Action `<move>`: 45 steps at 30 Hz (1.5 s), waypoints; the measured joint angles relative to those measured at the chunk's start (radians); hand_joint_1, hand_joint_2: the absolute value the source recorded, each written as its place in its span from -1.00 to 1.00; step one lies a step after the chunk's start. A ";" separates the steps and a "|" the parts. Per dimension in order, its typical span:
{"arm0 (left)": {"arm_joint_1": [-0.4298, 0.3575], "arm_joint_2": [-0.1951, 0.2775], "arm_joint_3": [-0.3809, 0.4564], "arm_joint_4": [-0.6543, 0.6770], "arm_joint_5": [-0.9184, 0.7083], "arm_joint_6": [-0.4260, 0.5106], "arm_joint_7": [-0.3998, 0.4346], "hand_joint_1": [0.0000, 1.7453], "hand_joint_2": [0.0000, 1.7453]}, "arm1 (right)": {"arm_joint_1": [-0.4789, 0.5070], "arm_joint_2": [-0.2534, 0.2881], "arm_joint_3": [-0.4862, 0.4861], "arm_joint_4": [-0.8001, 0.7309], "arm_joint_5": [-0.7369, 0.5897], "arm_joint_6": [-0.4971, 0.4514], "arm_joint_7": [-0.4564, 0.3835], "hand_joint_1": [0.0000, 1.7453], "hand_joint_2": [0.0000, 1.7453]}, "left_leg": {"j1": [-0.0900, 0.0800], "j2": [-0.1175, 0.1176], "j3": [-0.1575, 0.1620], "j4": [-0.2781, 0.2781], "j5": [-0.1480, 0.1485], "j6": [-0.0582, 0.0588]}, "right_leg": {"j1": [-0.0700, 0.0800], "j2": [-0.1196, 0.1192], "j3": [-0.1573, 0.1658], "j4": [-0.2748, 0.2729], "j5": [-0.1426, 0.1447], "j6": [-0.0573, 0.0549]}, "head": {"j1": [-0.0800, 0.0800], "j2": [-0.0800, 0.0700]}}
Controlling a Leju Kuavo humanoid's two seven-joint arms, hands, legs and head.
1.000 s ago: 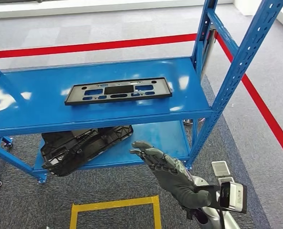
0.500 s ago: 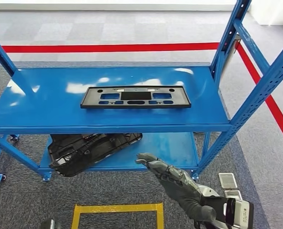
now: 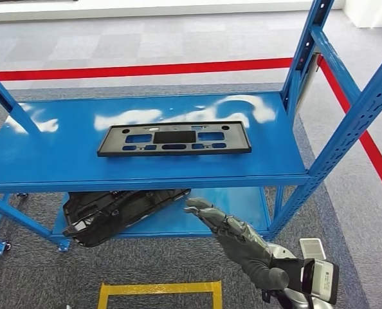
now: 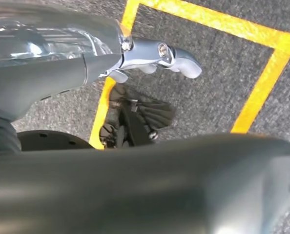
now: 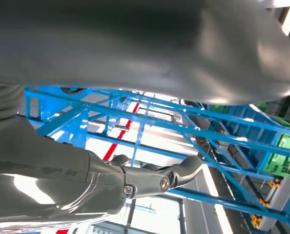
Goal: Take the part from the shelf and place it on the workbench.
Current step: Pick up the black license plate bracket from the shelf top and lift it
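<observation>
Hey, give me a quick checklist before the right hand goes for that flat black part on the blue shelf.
1. Flat black part lies unobstructed on the upper shelf: ok.
2. Right hand holds nothing, fingers extended: ok.
3. Right hand at part height: not ok, it sits below the shelf edge.
4. Right hand touching the part: not ok, apart.
5. Left hand free: ok, it hangs over the floor.
6. Workbench location: cannot tell.

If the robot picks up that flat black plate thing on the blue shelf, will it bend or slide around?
The flat black part looks like thin moulded plastic with cut-out holes, so it is probably light and might flex a little. It lies flat on the glossy blue shelf, so a push would likely slide it, not roll or tip it.
</observation>
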 joint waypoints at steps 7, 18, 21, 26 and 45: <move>0.003 0.004 0.003 0.000 -0.001 0.004 0.005 -1.00 -1.00 | 0.010 0.000 0.002 0.013 0.010 -0.003 0.002 -1.00 -1.00 | -0.009 0.003 0.066 -0.154 0.033 0.039 | 0.003 -0.002 0.012 0.000 -0.027 0.030 | 0.000 0.000; 0.002 0.004 0.006 0.000 0.002 0.000 0.003 -1.00 -1.00 | 0.014 -0.002 0.004 0.037 0.009 -0.007 0.000 -1.00 -1.00 | -0.004 0.000 0.149 -0.168 -0.027 0.017 | 0.004 0.005 -0.066 0.012 0.064 0.034 | 0.001 0.000; 0.001 0.004 0.009 0.000 0.008 0.000 0.001 -1.00 -1.00 | 0.015 -0.001 0.003 0.039 0.005 -0.007 -0.002 -1.00 -1.00 | -0.004 0.001 0.150 -0.165 -0.035 0.009 | 0.004 0.007 -0.062 0.002 0.050 0.014 | 0.001 0.000; 0.001 0.005 0.013 0.000 0.012 0.000 -0.003 -1.00 -1.00 | 0.013 0.002 0.003 0.039 0.002 -0.003 -0.003 -1.00 -1.00 | 0.004 0.002 0.025 0.068 -0.129 -0.014 | -0.001 -0.001 -0.041 -0.001 0.031 -0.008 | 0.000 0.000; 0.008 0.010 0.015 0.000 0.012 0.008 -0.002 -1.00 -1.00 | 0.028 0.011 -0.007 0.039 0.009 -0.008 -0.011 -1.00 -1.00 | 0.001 0.003 0.136 -0.172 -0.005 0.033 | 0.001 0.003 -0.127 0.168 -0.007 0.043 | 0.002 0.000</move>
